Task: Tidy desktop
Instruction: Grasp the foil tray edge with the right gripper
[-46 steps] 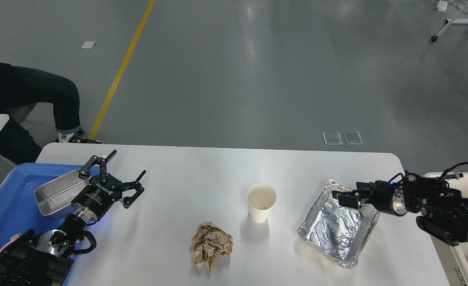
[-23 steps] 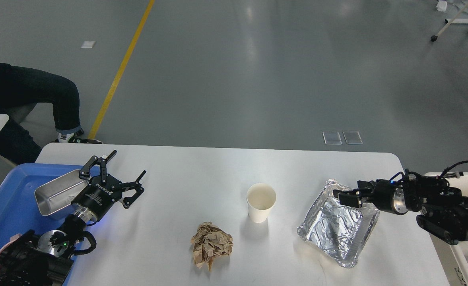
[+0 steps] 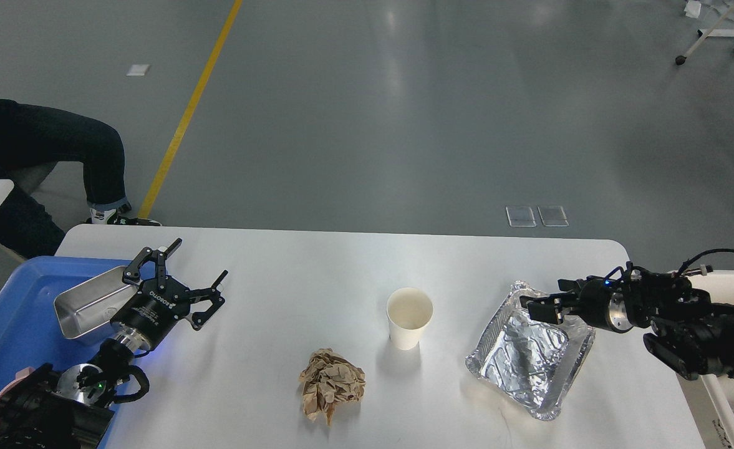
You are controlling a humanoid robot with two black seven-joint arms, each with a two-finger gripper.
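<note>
The white desktop holds a white paper cup upright in the middle, a crumpled brown paper ball in front of it, and a crinkled foil tray to the right. My left gripper is open and empty above the table's left part, beside the blue bin. My right gripper sits at the foil tray's far right rim. Its dark fingers are seen side-on, open and not gripping the rim.
The blue bin at the left edge holds a metal pan, just behind my left gripper. A cream-white bin stands off the table's right edge under my right arm. A seated person's leg is at the far left.
My right arm has shifted slightly down, its gripper staying at the tray's rim. The tray has barely moved. My left gripper has barely moved.
</note>
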